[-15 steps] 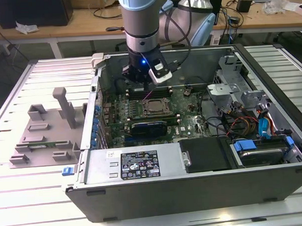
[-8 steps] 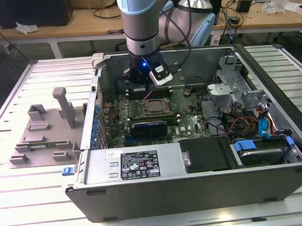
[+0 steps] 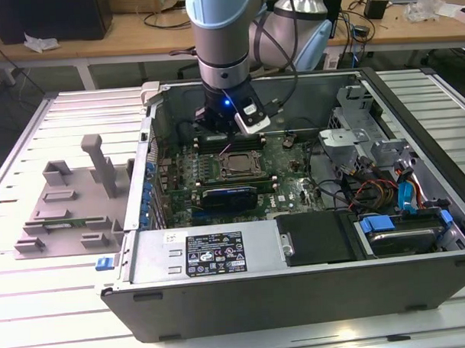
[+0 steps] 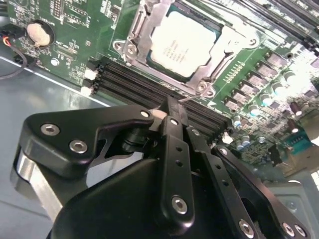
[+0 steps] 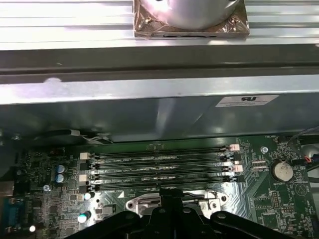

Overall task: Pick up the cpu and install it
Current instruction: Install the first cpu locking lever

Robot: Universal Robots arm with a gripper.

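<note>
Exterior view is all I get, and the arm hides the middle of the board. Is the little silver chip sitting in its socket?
Observer: Yes. In the second wrist view the cpu lies flat inside the metal-framed socket, silver top up.
Operator: So is the claw carrying anything?
Observer: No. The end effector is shut on nothing, with its tip over the memory slots beside the socket.
Operator: Is anything plugged into those slots?
Observer: In the first wrist view the memory slots look empty, long dark channels with pale clips at their ends.
</note>
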